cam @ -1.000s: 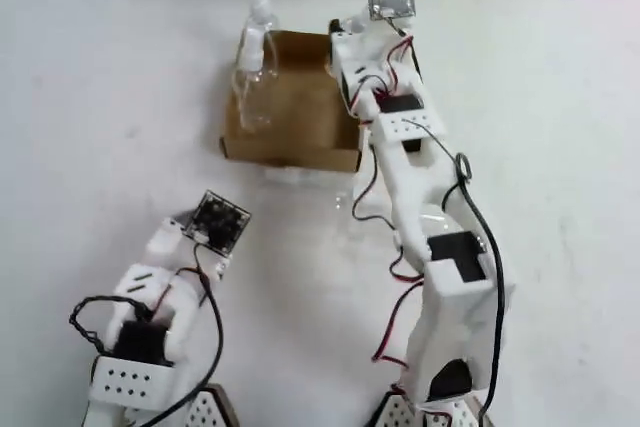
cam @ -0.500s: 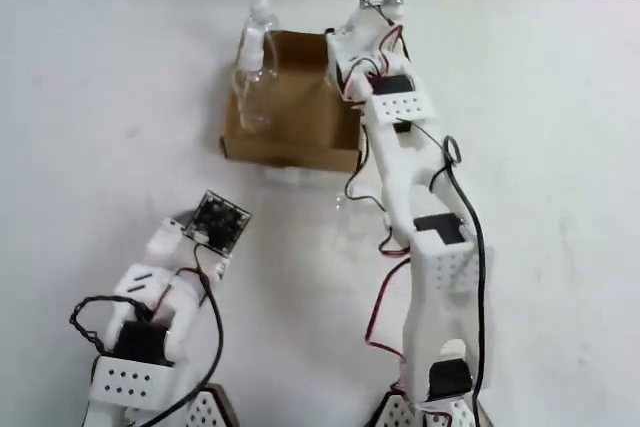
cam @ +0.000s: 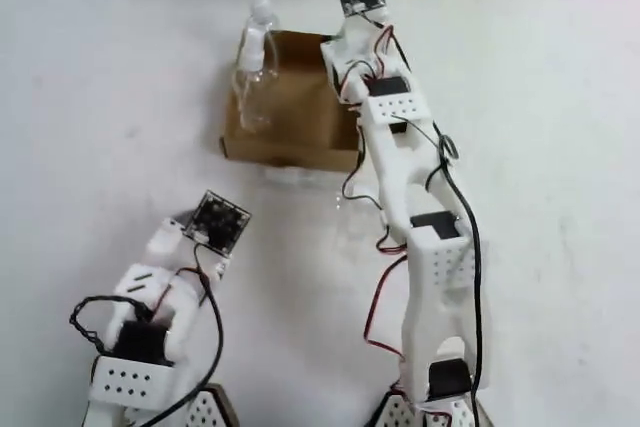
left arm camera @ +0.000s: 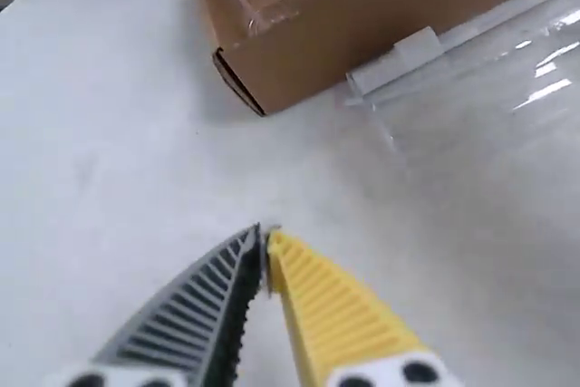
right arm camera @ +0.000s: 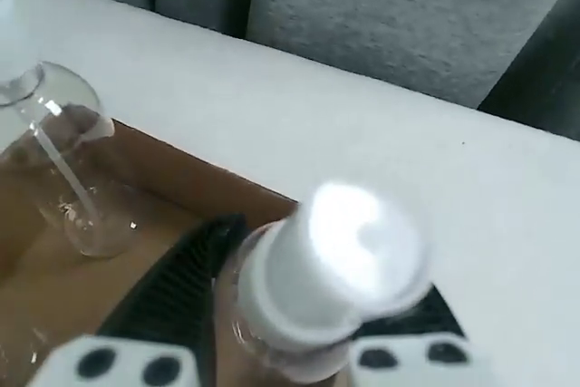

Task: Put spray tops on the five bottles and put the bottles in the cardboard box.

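Note:
The cardboard box [cam: 300, 122] lies open near the table's far middle. Clear bottles with white spray tops [cam: 254, 47] stand along its left side; one of them [right arm camera: 63, 160] shows in the right wrist view. My right gripper [right arm camera: 313, 314] is shut on a clear bottle with a white spray top [right arm camera: 349, 251], held upright over the box's right edge [cam: 340, 52]. My left gripper [left arm camera: 265, 240] hangs shut and empty over bare table in front of the box [left arm camera: 362, 15]. A clear bottle [left arm camera: 480, 52] lies on its side against the box's front wall.
The right arm [cam: 420, 207] stretches from the near edge up to the box. The left arm [cam: 160, 297] sits folded at the near left. White table [cam: 540, 127] spreads to either side. Grey chair backs [right arm camera: 390, 15] stand beyond the far edge.
The right arm has swung left and farther out, carrying its bottle from beside the box to over the right edge. The left arm has not moved.

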Robot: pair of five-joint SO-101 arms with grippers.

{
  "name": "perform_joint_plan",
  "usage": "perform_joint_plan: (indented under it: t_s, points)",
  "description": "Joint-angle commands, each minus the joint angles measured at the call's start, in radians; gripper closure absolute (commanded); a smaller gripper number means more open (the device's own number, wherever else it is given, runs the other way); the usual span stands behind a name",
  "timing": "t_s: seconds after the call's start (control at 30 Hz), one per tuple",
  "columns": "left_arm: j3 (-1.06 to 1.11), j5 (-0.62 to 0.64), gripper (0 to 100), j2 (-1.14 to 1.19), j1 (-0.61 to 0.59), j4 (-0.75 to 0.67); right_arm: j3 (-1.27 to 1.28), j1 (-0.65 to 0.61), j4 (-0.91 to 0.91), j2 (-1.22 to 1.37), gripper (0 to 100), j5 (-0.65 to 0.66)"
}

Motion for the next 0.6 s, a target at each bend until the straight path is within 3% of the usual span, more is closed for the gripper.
perform_joint_plan:
  t_s: [0.0, 0.47, 0.57]
  points:
    - [-0.005, -0.011, 98, -0.010, -0.013, -0.032, -0.052, 0.001, -0.001, -0.015, 98.2, 0.017]
    - [-0.005, -0.011, 98, -0.010, -0.015, -0.032, -0.064, -0.002, 0.007, -0.018, 98.2, 0.015]
    - [-0.005, -0.011, 98, -0.010, -0.015, -0.032, -0.124, -0.002, 0.082, -0.015, 98.2, 0.015]
